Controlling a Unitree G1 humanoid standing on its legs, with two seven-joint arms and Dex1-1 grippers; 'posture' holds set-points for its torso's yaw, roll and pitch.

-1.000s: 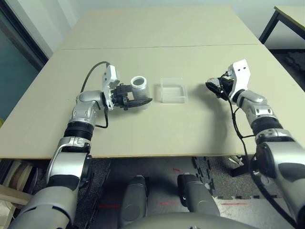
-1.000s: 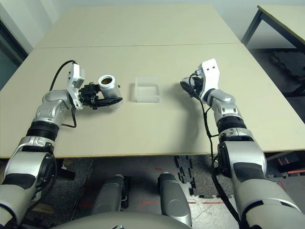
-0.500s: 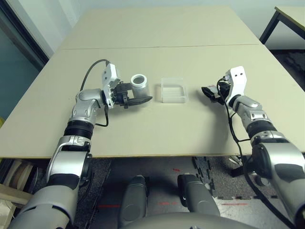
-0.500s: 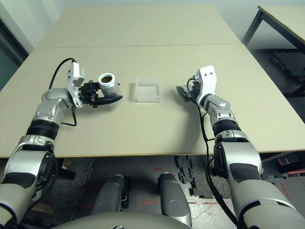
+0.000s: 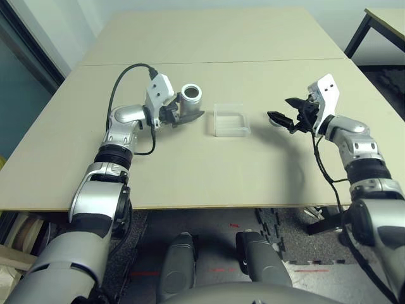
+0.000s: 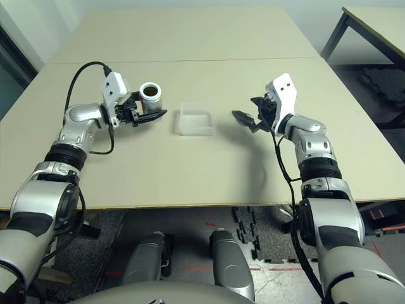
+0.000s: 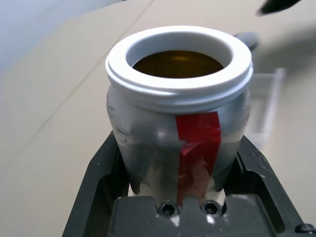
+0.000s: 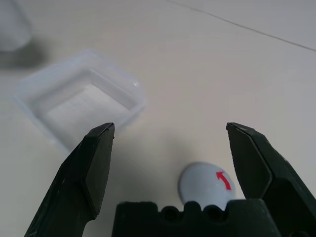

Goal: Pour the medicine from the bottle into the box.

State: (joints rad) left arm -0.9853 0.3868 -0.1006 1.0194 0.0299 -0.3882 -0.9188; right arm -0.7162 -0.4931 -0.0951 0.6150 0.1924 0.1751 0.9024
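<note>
Left of the clear plastic box (image 5: 230, 120), uncapped medicine bottle (image 5: 190, 102) clamped upright in left gripper (image 5: 183, 114); right gripper (image 5: 283, 118) spread wide, empty, over grey cap (image 8: 210, 183). Best carried above box centre, then tipped slowly.

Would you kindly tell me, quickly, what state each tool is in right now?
Left tool: shut on the bottle, cap off.
Right tool: open, holding nothing; the cap lies on the table below it.

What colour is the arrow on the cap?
Red, on the grey cap lying on the table; clearest in the right wrist view.
</note>
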